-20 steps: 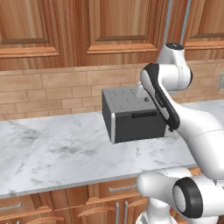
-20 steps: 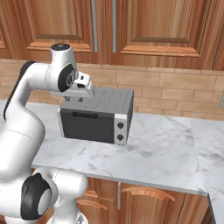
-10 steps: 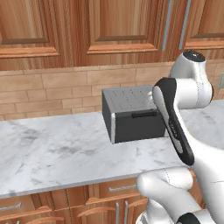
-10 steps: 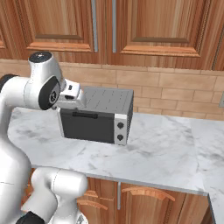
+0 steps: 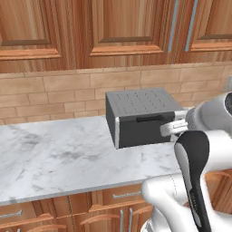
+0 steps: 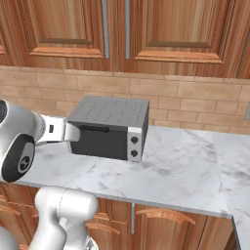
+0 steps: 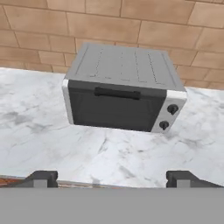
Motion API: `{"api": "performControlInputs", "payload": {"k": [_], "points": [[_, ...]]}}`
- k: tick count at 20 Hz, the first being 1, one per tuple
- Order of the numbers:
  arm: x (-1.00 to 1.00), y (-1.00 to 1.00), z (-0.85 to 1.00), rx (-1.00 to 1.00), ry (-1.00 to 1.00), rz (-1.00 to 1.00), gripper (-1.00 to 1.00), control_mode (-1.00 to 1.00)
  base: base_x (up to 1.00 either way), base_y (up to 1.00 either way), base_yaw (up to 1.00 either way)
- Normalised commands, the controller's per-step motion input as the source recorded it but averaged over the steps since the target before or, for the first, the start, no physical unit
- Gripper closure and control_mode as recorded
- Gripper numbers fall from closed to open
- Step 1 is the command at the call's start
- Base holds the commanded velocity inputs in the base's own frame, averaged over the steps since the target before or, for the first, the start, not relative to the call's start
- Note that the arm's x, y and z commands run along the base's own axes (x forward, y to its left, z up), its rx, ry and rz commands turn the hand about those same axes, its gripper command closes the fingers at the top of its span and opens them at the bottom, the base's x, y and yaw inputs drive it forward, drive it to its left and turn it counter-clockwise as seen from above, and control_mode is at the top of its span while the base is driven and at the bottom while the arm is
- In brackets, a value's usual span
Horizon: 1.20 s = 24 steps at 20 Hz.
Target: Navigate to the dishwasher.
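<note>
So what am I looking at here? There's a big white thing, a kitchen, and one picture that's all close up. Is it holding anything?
This is a computer-rendered kitchen. The big white shape is a robot arm on a base that can drive. Two pictures come from cameras on that base, behind the arm to its left and right. The close-up comes from a camera on the arm's hand, looking along its claw; the two small dark tips at the bottom are its fingers, standing wide apart with nothing between them. On the marble counter stands a small grey toaster oven with a dark door, a bar handle and two knobs, in front of a brick wall under wooden cabinets. The dishwasher it should drive to isn't in these pictures.
</note>
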Motion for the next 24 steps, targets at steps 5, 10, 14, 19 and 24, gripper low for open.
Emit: {"api": "performControlInputs", "payload": {"k": [5, 10, 14, 19, 24], "points": [[-0.20, 0.03, 0.01, 0.00, -0.07, 0.00, -1.00, 1.00, -0.49, 0.13, -0.08], [0.00, 0.00, 0.00, 0.00, 0.00, 0.00, -1.00, 1.00, -0.04, 0.30, -0.79], [0.00, 0.00, 0.00, 0.00, 0.00, 0.00, -1.00, 1.00, 0.00, 0.04, -1.00], [0.00, 0.00, 0.00, 0.00, 0.00, 0.00, -1.00, 1.00, 0.00, 0.00, -1.00], [0.00, 0.00, 0.00, 0.00, 0.00, 0.00, -1.00, 1.00, 0.00, 0.00, -1.00]]}}
